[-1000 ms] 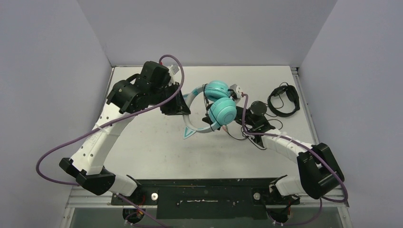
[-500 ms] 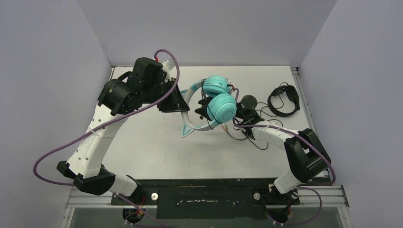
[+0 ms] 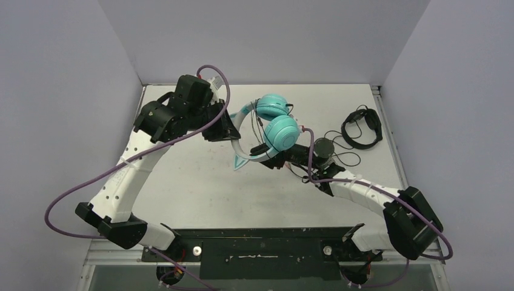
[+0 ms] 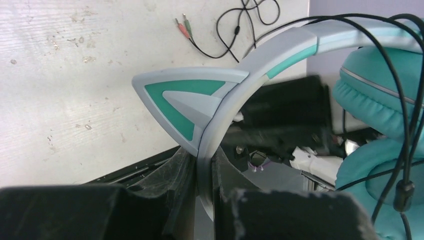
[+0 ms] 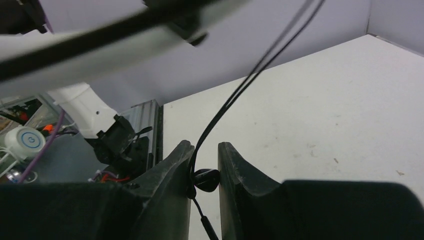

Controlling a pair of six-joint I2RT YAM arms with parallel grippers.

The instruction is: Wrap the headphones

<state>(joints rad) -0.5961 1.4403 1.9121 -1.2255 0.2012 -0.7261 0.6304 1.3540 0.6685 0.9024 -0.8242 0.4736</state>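
Headphones (image 3: 280, 134) hang above the desk (image 3: 200, 176) centre, headband (image 4: 280, 55) clamped in the left end effector (image 4: 202, 170) so the cups dangle free. Right end effector (image 5: 204, 160) pinches the cable (image 5: 206, 180), likely to tension it for winding.

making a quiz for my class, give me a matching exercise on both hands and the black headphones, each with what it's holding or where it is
1 left hand
2 right hand
3 black headphones

a lying on the table, right side
b shut on the pale headband
c closed around the thin black cable

Pairs: 1-b, 2-c, 3-a
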